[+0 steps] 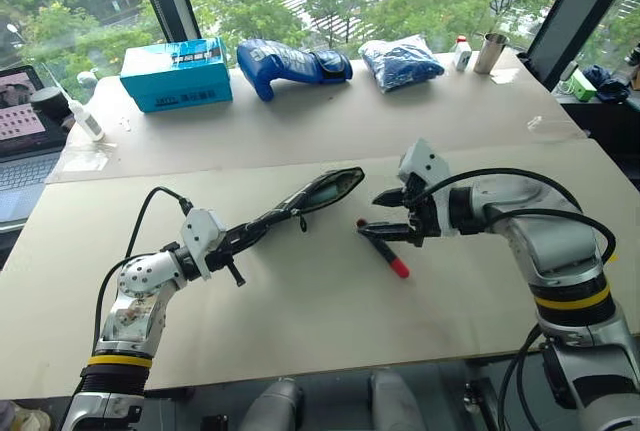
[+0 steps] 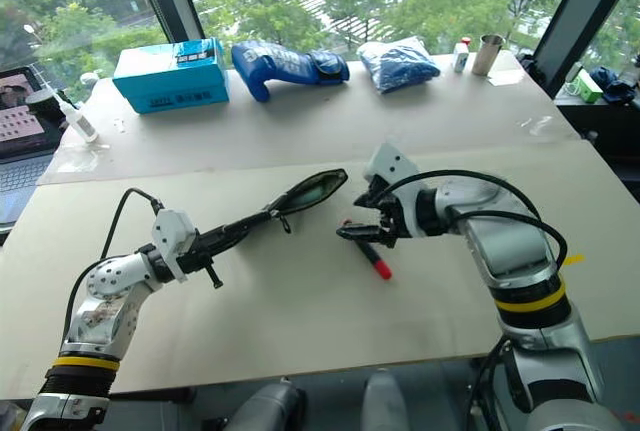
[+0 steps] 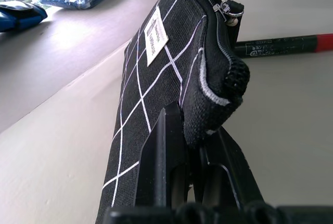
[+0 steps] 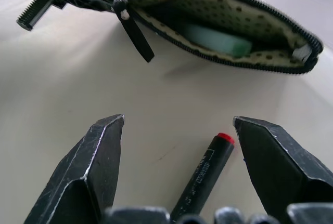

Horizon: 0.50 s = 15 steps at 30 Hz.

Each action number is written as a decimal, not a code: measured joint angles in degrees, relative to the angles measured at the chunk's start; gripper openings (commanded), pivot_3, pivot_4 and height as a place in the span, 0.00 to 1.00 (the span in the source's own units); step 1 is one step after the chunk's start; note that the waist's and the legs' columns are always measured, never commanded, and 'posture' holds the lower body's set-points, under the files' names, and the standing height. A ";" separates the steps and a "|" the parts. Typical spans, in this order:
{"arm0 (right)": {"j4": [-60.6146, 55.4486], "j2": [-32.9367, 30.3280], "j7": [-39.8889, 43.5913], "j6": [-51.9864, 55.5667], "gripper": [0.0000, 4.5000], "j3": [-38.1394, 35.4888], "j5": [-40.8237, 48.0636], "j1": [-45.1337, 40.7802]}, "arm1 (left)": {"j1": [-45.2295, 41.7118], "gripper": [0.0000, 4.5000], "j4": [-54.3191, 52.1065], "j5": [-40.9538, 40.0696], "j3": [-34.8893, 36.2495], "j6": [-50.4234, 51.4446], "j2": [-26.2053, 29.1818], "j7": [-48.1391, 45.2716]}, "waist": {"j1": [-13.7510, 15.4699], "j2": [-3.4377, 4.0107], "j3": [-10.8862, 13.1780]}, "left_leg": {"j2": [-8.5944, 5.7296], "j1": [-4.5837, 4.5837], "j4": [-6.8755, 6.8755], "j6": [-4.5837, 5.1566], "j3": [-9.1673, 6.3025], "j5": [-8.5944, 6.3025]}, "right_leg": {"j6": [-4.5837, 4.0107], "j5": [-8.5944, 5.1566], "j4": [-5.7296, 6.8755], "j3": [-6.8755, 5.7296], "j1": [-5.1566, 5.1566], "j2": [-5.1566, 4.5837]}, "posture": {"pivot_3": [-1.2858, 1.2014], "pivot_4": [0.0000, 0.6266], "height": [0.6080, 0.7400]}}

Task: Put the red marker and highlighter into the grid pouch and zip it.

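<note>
Gripping the open pouch [image 1: 322, 189] by one end, the left tool [image 1: 243, 238] holds it up while the right tool [image 1: 386, 213] gapes over the marker [image 1: 385, 249] on the table [image 1: 300, 321].

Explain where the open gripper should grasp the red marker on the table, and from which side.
Grip the red marker mid-barrel from above, right gripper fingers straddling it across its width. It lies flat on the table, so only its long sides are free.
</note>
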 measured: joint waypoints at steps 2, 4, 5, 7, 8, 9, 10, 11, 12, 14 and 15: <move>-0.36 0.10 -3.30 1.44 0.83 1.20 -0.52 1.65 | 0.00 0.00 0.05 0.00 0.01 0.00 0.00 -0.01 | 0.38 0.00 0.00 | 0.00 0.00 0.12 -0.02 0.02 -0.06 | 0.00 0.00 0.01 -0.02 0.04 0.01 | 0.52 0.24 1.00; -0.27 -0.57 -5.60 1.29 0.83 3.97 -1.64 3.70 | -0.02 0.00 0.14 0.01 0.01 0.00 0.00 -0.02 | 0.67 0.00 0.00 | -0.02 0.00 0.18 -0.01 0.02 -0.07 | 0.02 0.01 0.00 -0.03 0.08 -0.01 | 0.52 0.24 1.00; -0.14 -0.87 -6.27 1.19 0.83 4.88 -1.81 4.38 | -0.03 0.00 0.17 0.01 0.01 0.00 0.00 -0.03 | 0.69 0.00 0.00 | -0.02 0.00 0.19 -0.01 0.03 -0.07 | 0.03 0.02 -0.01 -0.03 0.09 -0.01 | 0.52 0.24 1.00; 0.54 -1.54 -7.75 0.54 0.83 6.54 -2.36 5.20 | -0.06 0.00 0.28 0.01 0.00 0.00 0.00 -0.06 | 0.57 -0.01 0.00 | -0.01 0.00 0.20 -0.01 0.05 -0.07 | 0.04 0.02 -0.02 -0.03 0.10 -0.01 | 0.52 0.24 1.00; 0.78 -1.62 -8.35 0.39 0.83 6.94 -2.63 5.39 | -0.08 0.00 0.31 0.01 0.00 0.00 -0.02 -0.06 | 0.53 -0.01 0.00 | 0.01 0.00 0.20 -0.01 0.05 -0.07 | 0.04 0.02 -0.01 -0.04 0.10 0.01 | 0.52 0.24 1.00; 0.90 -1.63 -8.86 0.23 0.83 7.13 -2.78 5.56 | -0.08 0.00 0.33 0.01 0.00 0.00 -0.06 -0.07 | 0.52 -0.01 0.00 | 0.01 0.00 0.18 -0.01 0.05 -0.07 | 0.04 0.02 -0.01 -0.04 0.09 0.01 | 0.52 0.24 1.00; 1.03 -1.63 -9.27 -0.01 0.83 7.28 -2.79 5.64 | -0.08 0.00 0.33 0.01 0.00 0.00 -0.06 -0.07 | 0.51 -0.01 0.00 | 0.01 0.00 0.18 -0.01 0.05 -0.07 | 0.04 0.02 -0.01 -0.04 0.09 0.02 | 0.52 0.24 1.00; 1.12 -1.65 -9.55 -0.25 0.83 7.45 -2.80 5.77 | -0.10 0.00 0.33 0.01 0.00 0.00 -0.08 -0.07 | 0.48 -0.01 0.00 | 0.01 0.00 0.18 0.00 0.05 -0.07 | 0.04 0.02 -0.02 -0.04 0.09 0.02 | 0.52 0.24 1.00; 1.17 -1.66 -9.83 -0.35 0.83 7.59 -2.80 5.91 | -0.11 0.00 0.33 0.01 0.00 0.00 -0.08 -0.07 | 0.46 -0.01 0.00 | 0.01 0.00 0.18 0.00 0.05 -0.08 | 0.04 0.02 -0.02 -0.04 0.10 0.02 | 0.52 0.24 1.00; 1.30 -1.66 -10.60 -0.47 0.83 8.09 -2.79 6.53 | -0.10 0.00 0.33 0.01 0.00 0.00 -0.08 -0.07 | 0.47 -0.01 0.01 | 0.01 0.00 0.18 0.00 0.05 -0.08 | 0.04 0.02 -0.02 -0.04 0.10 0.01 | 0.52 0.24 1.00; 1.33 -1.66 -10.90 -0.49 0.83 8.34 -2.77 7.07 | -0.10 0.00 0.33 0.01 0.00 0.00 -0.08 -0.07 | 0.48 -0.01 0.01 | 0.01 0.00 0.18 0.00 0.05 -0.08 | 0.04 0.02 -0.02 -0.04 0.10 0.01 | 0.52 0.24 1.00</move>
